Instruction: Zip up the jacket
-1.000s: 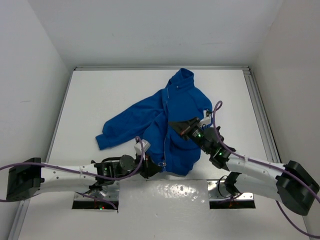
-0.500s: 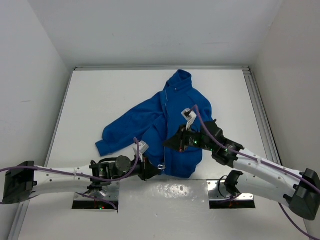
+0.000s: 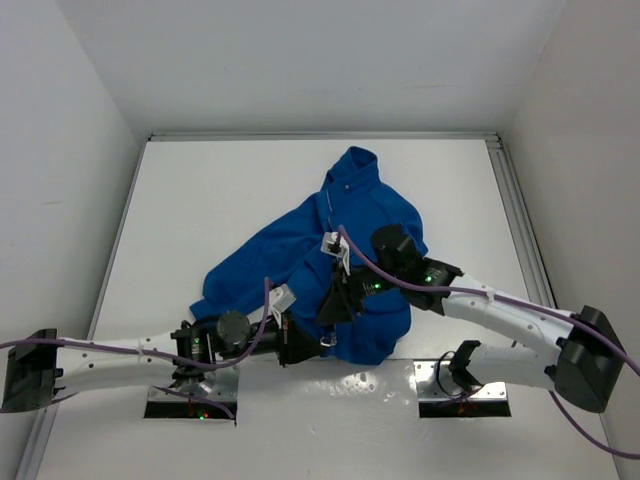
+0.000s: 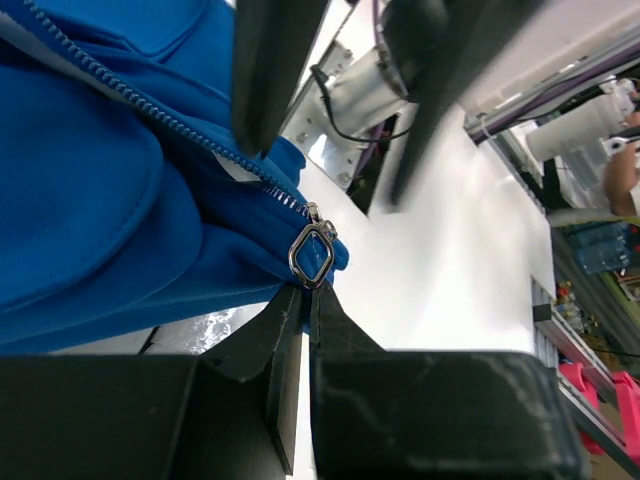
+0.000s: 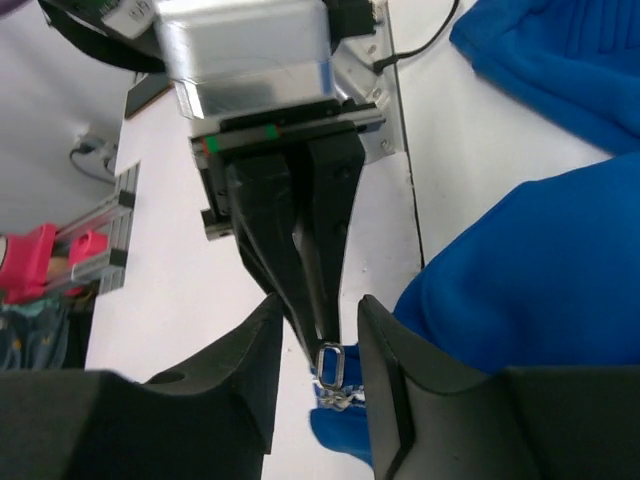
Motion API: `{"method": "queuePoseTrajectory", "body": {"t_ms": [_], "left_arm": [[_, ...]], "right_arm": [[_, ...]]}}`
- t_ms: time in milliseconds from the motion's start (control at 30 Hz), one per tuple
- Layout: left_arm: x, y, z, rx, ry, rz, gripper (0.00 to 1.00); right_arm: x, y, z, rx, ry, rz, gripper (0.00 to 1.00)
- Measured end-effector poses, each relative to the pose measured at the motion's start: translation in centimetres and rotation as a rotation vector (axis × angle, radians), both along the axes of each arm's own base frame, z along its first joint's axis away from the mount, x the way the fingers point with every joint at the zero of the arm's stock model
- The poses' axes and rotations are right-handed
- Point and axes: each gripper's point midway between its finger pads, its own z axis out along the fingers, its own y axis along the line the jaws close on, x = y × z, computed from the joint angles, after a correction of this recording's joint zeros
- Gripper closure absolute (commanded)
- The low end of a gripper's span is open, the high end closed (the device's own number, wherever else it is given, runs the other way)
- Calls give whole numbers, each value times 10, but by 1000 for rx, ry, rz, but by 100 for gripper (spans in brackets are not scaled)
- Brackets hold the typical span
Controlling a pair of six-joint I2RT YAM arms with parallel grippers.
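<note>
The blue jacket [image 3: 345,235] lies crumpled mid-table, collar far, hem near. Its silver zipper [image 4: 150,105] runs down to a ring-shaped pull [image 4: 312,252] at the hem. My left gripper [image 4: 305,298] is shut on the hem edge right beneath the pull; it shows in the top view [image 3: 303,342]. My right gripper [image 5: 320,345] is open and points nearly level at the hem, its fingers [image 5: 385,345] either side of the pull [image 5: 331,362] without touching it. It shows in the top view [image 3: 335,300], above the left gripper's tips.
White table [image 3: 200,200] with walls on three sides and a metal rail [image 3: 515,220] on the right. A jacket sleeve [image 3: 235,280] spreads to the left over my left arm's path. The two arm bases sit at the near edge.
My right gripper has swung left and down from the jacket's right side to the hem, straddling the zipper pull. The jacket has shifted and bunched slightly. My left gripper has kept its hold.
</note>
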Motion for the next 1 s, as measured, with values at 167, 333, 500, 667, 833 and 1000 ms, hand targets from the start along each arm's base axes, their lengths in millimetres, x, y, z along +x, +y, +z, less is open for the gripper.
{"method": "queuePoseTrajectory", "body": {"t_ms": [167,333,500,667,833,1000], "left_arm": [[-3,3,2,-23,-5,-11,100],[-3,5,2,-25,-6,-11,100],[-4,5,0,-22,-5,-11,100],[-4,5,-2,-17,-3,-14,100],[-4,5,-3,-12,-1,-15,100],[-5,5,-6,-4,2,-18,100]], "right_arm": [[-4,1,-13,-31,43,41,65],[-11,-1,-17,-33,65,66,57],[-21,-7,-32,-63,120,102,54],[-23,-8,-43,-96,155,115,54],[-26,-8,-49,-110,175,128,55],[-31,-6,-58,-134,193,148,66]]}}
